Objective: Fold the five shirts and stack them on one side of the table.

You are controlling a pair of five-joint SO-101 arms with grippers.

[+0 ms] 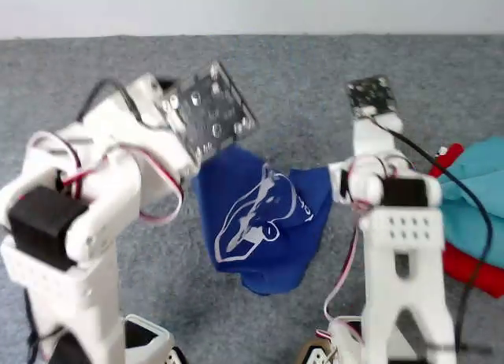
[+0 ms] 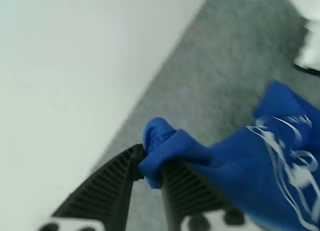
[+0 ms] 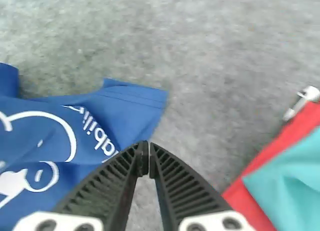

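Hanging crumpled, blue shirt [image 1: 264, 222], white print, left gripper [image 2: 151, 165] pinching it, right gripper [image 3: 145, 152] closed.

Left arm [image 1: 87, 222]: white plastic shells, black motor block, looping red and white wires.
Wrist plate [image 1: 209, 112]: dark square panel dotted with screws.
Right arm [image 1: 402, 246]: white, black motor, long black cable, row of small holes.
Circuit board [image 1: 370, 94]: small, dark.
Fingers [image 3: 107, 183]: black, ribbed, on white bases with screw holes.
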